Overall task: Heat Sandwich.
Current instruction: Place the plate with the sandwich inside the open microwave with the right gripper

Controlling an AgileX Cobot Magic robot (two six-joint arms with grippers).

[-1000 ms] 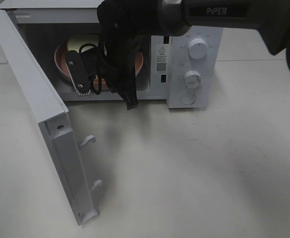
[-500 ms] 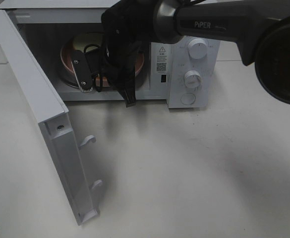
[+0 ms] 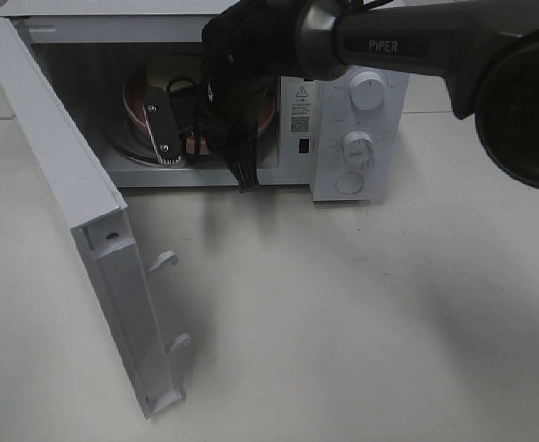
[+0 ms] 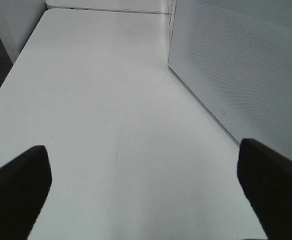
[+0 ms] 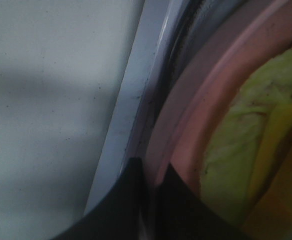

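The sandwich (image 5: 235, 145), pale bread with yellow filling, lies on the round pink plate (image 5: 195, 120). In the high view the plate (image 3: 138, 106) sits inside the open microwave (image 3: 343, 55), mostly hidden behind my right arm. A pale part of the sandwich (image 3: 172, 66) shows at the back. My right gripper (image 5: 153, 172) is shut on the plate's near rim, just past the microwave's front sill (image 5: 131, 115). In the high view this gripper (image 3: 195, 145) reaches into the cavity. My left gripper (image 4: 146, 195) hangs open over bare table, holding nothing.
The microwave door (image 3: 76, 212) stands swung out to the left, with two latch hooks (image 3: 163, 262) sticking out. Two knobs (image 3: 369, 92) are on the control panel at the right. A white perforated panel (image 4: 245, 75) stands beside my left gripper.
My right arm has carried the plate to the right and deeper into the microwave cavity. The left gripper has not moved.
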